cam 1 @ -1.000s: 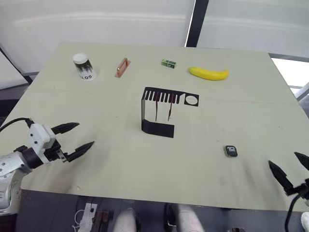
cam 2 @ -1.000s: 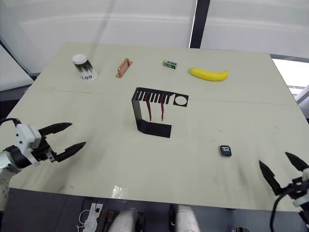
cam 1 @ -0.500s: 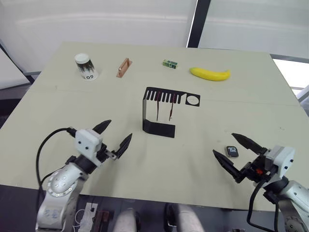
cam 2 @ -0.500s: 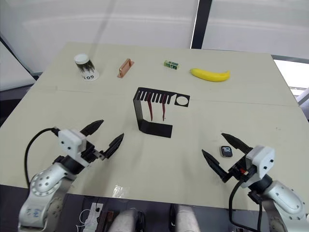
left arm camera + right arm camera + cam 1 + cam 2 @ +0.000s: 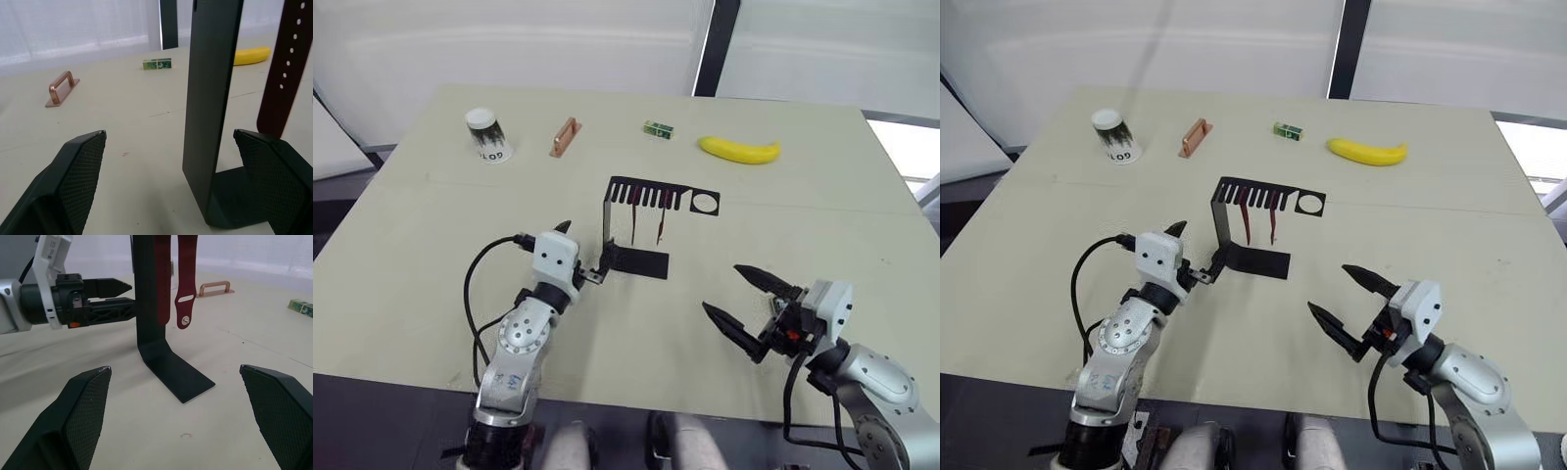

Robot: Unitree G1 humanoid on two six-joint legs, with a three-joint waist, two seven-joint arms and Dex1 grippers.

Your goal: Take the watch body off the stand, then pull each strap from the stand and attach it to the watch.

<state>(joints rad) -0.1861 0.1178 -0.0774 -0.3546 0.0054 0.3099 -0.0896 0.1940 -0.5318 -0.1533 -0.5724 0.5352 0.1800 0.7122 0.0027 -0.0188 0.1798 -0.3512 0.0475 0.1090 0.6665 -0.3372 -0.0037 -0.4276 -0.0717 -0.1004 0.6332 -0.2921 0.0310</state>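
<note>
Straps (image 5: pixel 658 221), two dark-red bands, hang side by side from the comb slots of the stand (image 5: pixel 636 261), which sits upright near the middle of the table (image 5: pixel 803 225). The round hole in its top plate is empty, and the watch body lies on the table to the right of the stand, mostly hidden by the right gripper. The left gripper (image 5: pixel 582 252) has its jaws apart, straddling the stand's vertical wall partway up without yet closing on it. The right gripper (image 5: pixel 724 289), jaws also wide apart, hovers low over the table on the open side of the stand, aimed at the straps but well clear of them. The step in hand appears to be bracing the stand for a strap pull. The left jaws should clamp the wall, keeping the light bracket from tipping. The right should then pinch one strap alone near its free end and draw it out along the slot.
</note>
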